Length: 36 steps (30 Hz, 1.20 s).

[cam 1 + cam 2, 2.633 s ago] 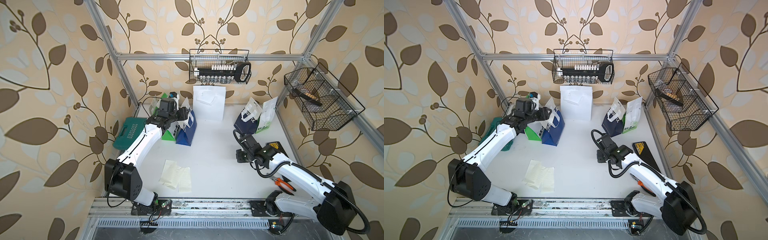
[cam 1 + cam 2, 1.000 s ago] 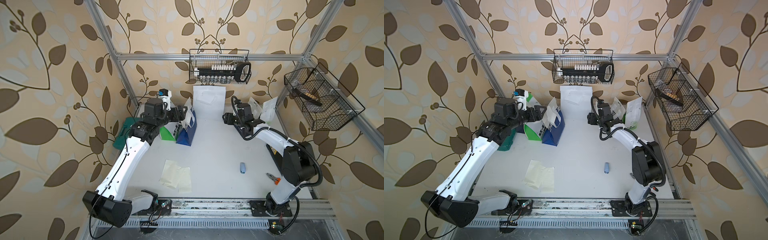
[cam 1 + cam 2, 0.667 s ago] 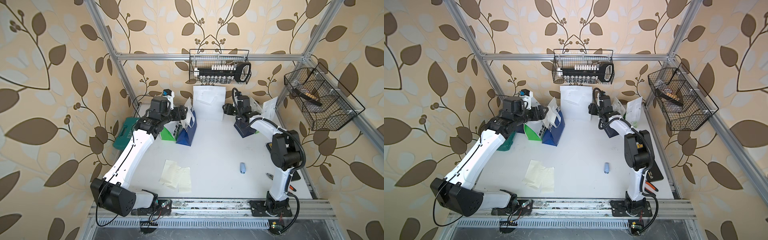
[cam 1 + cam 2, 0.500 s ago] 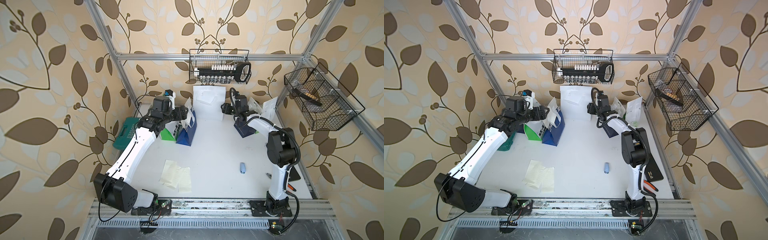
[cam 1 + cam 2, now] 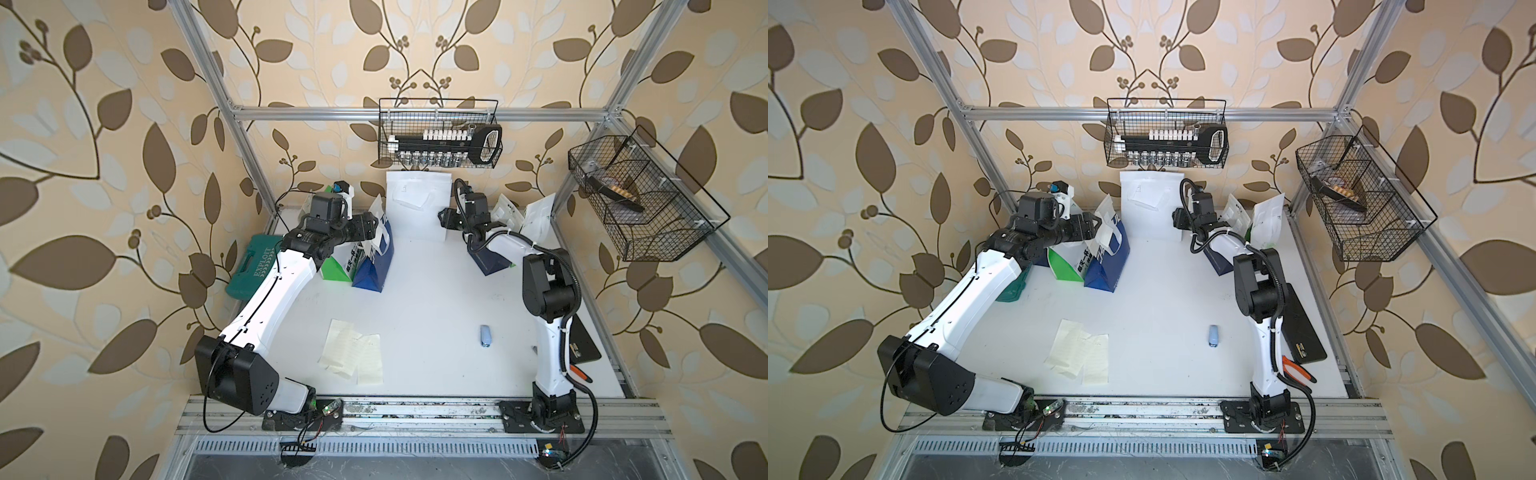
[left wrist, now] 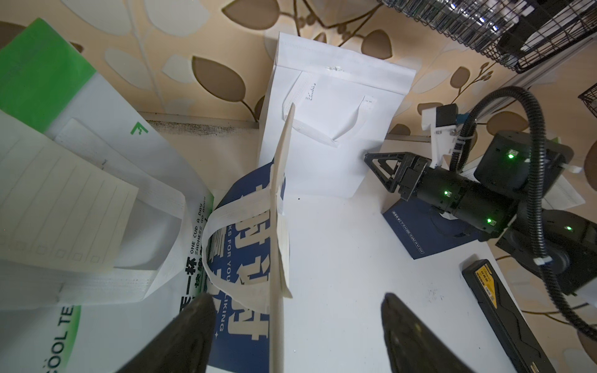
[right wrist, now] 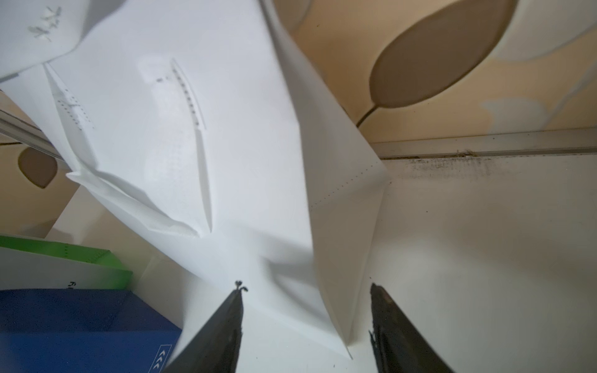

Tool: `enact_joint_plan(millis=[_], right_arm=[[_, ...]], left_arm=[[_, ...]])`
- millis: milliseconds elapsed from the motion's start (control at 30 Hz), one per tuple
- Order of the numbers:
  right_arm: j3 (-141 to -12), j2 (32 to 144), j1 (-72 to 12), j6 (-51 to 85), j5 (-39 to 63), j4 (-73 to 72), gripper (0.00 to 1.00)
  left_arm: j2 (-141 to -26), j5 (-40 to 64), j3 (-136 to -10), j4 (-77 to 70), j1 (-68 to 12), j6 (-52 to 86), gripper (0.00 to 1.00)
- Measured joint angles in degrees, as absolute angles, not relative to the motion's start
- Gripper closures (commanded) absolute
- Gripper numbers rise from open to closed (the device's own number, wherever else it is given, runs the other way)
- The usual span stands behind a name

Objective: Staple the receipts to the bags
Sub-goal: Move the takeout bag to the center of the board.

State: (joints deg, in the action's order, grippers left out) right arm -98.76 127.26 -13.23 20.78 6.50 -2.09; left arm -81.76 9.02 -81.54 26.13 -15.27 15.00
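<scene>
Top views both showed the white desk [image 5: 436, 299] inside a frame with leaf-patterned walls. From the front edge the left arm [image 5: 270, 299] reached to the far left corner. The right arm [image 5: 547, 353] reached to the far edge near the middle.

The plain white bag [image 5: 417, 208] stood upright at the middle of the far edge, against the back wall. A blue bag [image 5: 374, 270] with pale lettering stood near the far left corner, touching a green-and-white bag [image 5: 334, 269] beside it. A navy bag [image 5: 490, 262] stood toward the far right corner, partly hidden by the right arm. A teal tool case [image 5: 249, 266] lay at the left edge.

The loose receipts [image 5: 351, 351] lay in an overlapping pile near the front edge, left of the middle, well apart from all bags. In the left wrist view a lined slip [image 6: 64, 200] lay against the green-and-white bag. An edge-on slip [image 6: 278, 206] stood at the white handle of the blue bag.

The left gripper [image 6: 294, 303] was at the top of the blue bag. Its jaws were wide apart, one on each side of the edge-on slip, and did not press it. The right gripper [image 7: 307, 300] was at a lower corner of the plain white bag. Its jaws were apart with the side fold of the bag between them. One jaw touched the front face and the other kept a gap, so nothing was gripped.

The small light-blue stapler [image 5: 486, 334] lay alone toward the front right corner, near the right arm.
</scene>
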Motion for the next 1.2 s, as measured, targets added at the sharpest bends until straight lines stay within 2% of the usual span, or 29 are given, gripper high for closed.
enact_joint_plan(millis=[133, 233, 367, 633, 767, 1200], right_arm=[[-99.0, 127.6, -13.0, 20.3, 8.4, -3.2, 0.48], [-99.7, 127.9, -12.7, 19.9, 9.4, -4.0, 0.57], [-99.7, 128.0, -12.7, 19.4, 10.2, -4.8, 0.75], [-98.8, 128.0, -12.7, 18.0, 10.3, -6.6, 1.0], [-95.5, 126.7, -12.7, 17.2, 9.5, -8.9, 1.0], [-78.0, 111.9, -15.7, 14.8, 2.3, -8.8, 1.0]], left_arm=[[-82.1, 9.1, -81.8, 26.2, -15.3, 15.0, 0.19], [-82.2, 9.1, -81.8, 26.1, -15.3, 15.0, 0.19], [-82.2, 9.3, -81.8, 26.2, -15.3, 15.0, 0.19], [-82.2, 10.3, -81.9, 26.1, -15.3, 15.0, 0.19], [-82.8, 10.4, -82.1, 26.1, -15.3, 15.0, 0.19], [-84.6, 10.5, -82.4, 26.2, -14.9, 15.1, 0.19]])
